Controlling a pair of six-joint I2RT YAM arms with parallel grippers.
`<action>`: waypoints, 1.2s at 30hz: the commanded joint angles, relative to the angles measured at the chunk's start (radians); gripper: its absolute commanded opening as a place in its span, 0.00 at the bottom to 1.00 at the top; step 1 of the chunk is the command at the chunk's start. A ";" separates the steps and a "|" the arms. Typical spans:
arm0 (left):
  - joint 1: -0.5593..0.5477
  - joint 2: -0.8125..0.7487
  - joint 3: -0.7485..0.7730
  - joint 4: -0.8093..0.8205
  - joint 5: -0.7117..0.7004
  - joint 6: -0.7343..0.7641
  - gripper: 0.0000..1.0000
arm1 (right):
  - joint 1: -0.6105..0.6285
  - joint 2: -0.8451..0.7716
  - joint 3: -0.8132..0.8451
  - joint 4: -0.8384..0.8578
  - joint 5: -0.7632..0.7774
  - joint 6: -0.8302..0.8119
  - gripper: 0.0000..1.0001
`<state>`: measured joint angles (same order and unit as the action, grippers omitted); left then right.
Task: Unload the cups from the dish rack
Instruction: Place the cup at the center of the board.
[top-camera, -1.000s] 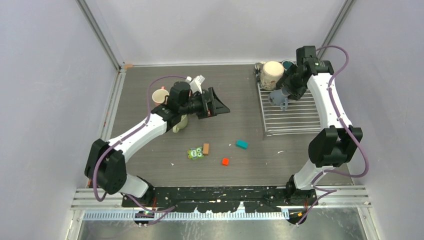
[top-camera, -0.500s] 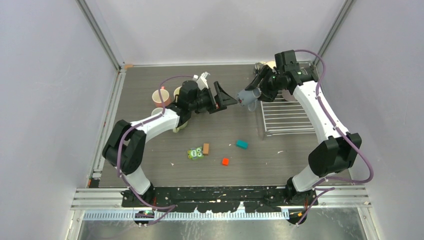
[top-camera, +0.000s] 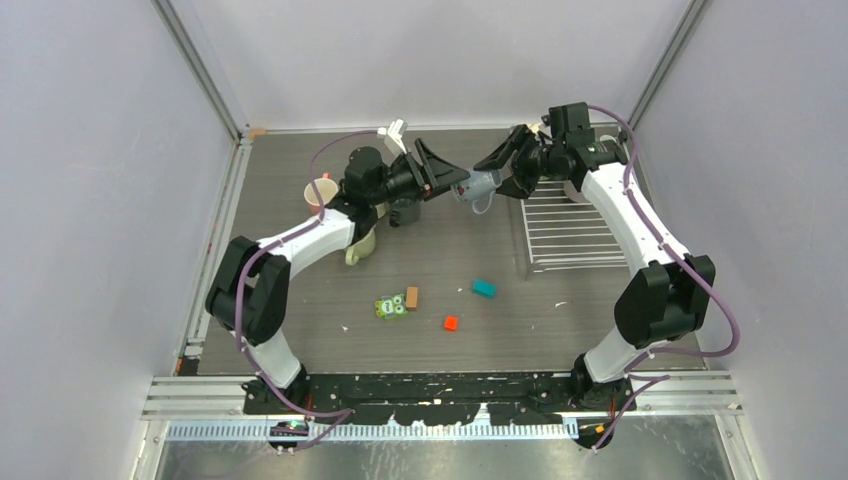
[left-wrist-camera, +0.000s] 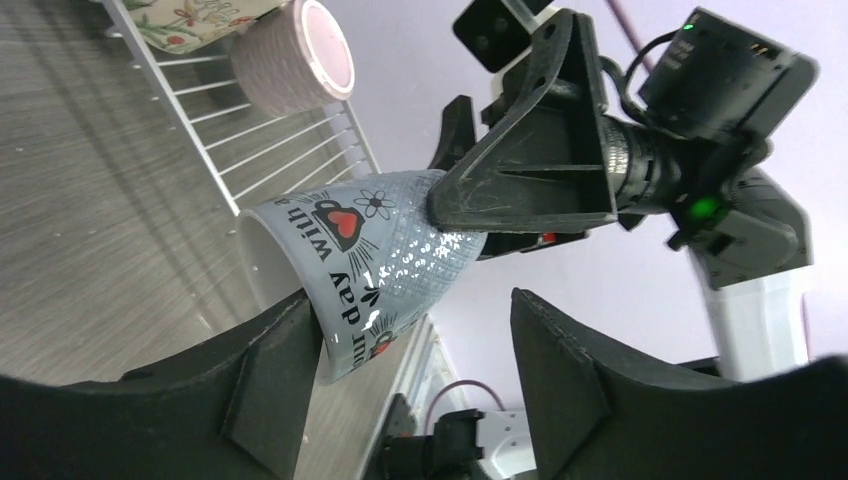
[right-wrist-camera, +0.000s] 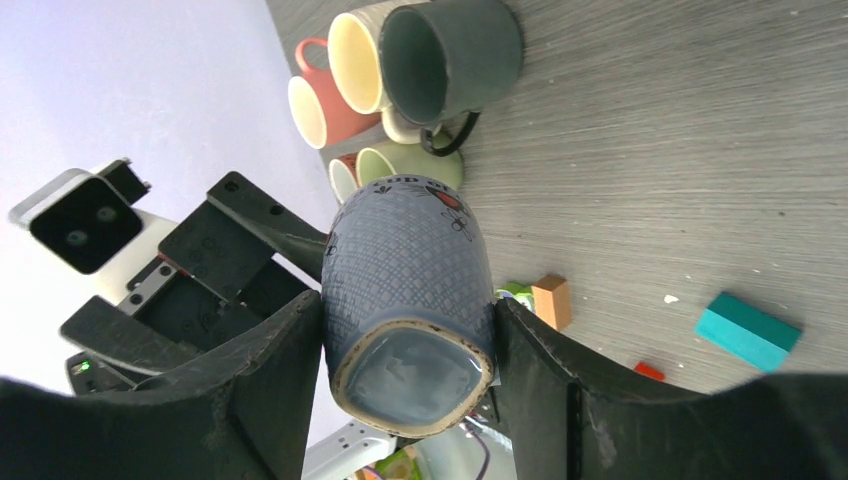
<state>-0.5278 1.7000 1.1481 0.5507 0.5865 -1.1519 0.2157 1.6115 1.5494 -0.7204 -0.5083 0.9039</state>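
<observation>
My right gripper (top-camera: 497, 166) is shut on the base of a grey-blue cup (top-camera: 476, 188) with heart prints and holds it in the air left of the dish rack (top-camera: 580, 232). In the right wrist view the cup (right-wrist-camera: 408, 270) sits tight between both fingers of my right gripper (right-wrist-camera: 408, 320). My left gripper (top-camera: 452, 180) is open at the cup's mouth end. In the left wrist view the cup (left-wrist-camera: 365, 262) lies against one finger of my left gripper (left-wrist-camera: 410, 375), and the other finger stands apart from it. A mauve-pink cup (left-wrist-camera: 295, 55) and a floral cream cup (left-wrist-camera: 200, 15) lie on the rack (left-wrist-camera: 300, 165).
Several cups stand on the table at the left: a dark one (right-wrist-camera: 450, 55), cream (right-wrist-camera: 355, 45), salmon (right-wrist-camera: 315, 105), pale green (right-wrist-camera: 395, 165). Small toy blocks lie mid-table: teal (top-camera: 484, 289), red (top-camera: 450, 323), brown (top-camera: 411, 297), green (top-camera: 389, 307).
My right gripper carried the grey-blue cup from over the rack leftward to mid-table. My left gripper rose and swung right to meet it, its open jaws now at the cup's mouth.
</observation>
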 joint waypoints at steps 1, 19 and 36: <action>-0.005 -0.013 0.030 0.186 0.062 -0.102 0.65 | 0.001 -0.005 -0.023 0.177 -0.170 0.081 0.22; -0.005 -0.074 0.051 0.217 0.117 -0.226 0.01 | 0.001 -0.020 -0.223 0.568 -0.369 0.293 0.25; 0.015 -0.262 0.074 -0.203 0.044 0.058 0.00 | -0.034 -0.082 -0.314 0.622 -0.251 0.297 1.00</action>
<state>-0.5282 1.5505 1.1591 0.4774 0.6659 -1.2316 0.2085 1.5955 1.2499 -0.1093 -0.8066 1.2278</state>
